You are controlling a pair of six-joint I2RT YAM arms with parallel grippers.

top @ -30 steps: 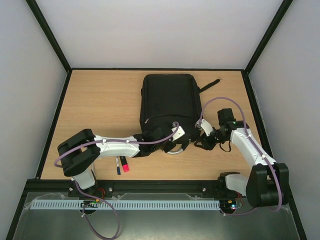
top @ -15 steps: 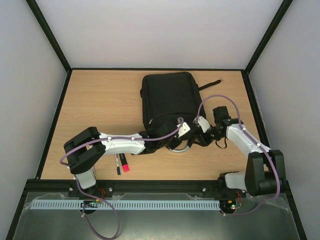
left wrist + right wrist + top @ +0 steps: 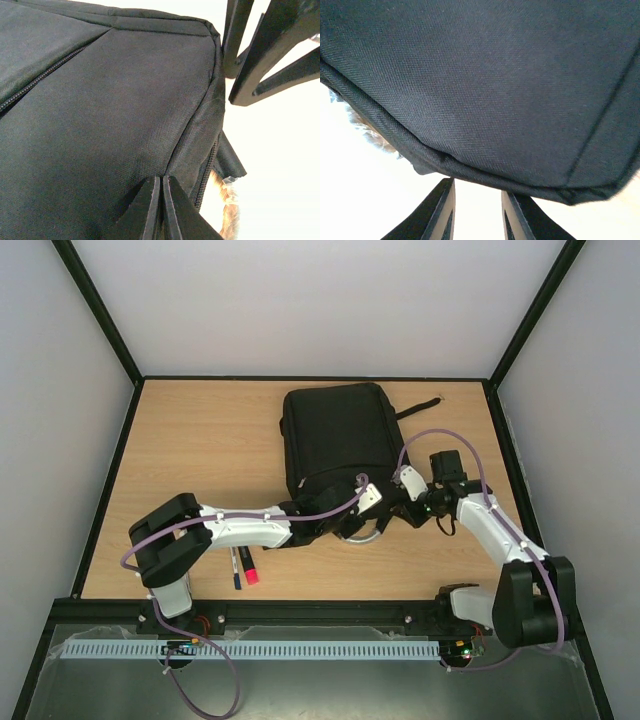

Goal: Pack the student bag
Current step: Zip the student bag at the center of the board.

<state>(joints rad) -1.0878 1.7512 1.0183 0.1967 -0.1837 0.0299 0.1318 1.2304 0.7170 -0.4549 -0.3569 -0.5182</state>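
The student bag [image 3: 335,440], a large black backpack, lies in the middle of the table with its grey loop handle [image 3: 368,537] at the near end. My left gripper [image 3: 343,526] is at that near end. Its jaws [image 3: 161,179] are shut, pinching the bag's black fabric [image 3: 110,115] beside a zip, and that end is raised off the wood. My right gripper [image 3: 393,512] is at the bag's near right corner, open, with nothing between its fingers [image 3: 477,200]. The bag's lower edge [image 3: 485,172] hangs just beyond its fingertips.
A dark pen [image 3: 237,569] and a red marker [image 3: 250,571] lie on the table by the left arm's elbow. A black strap [image 3: 420,408] trails from the bag's far right. Black frame rails border the table.
The left arm shifted right and the bag turned slightly with it. The right gripper moved in to the bag's near right corner, then eased back a little, and its jaws narrowed.
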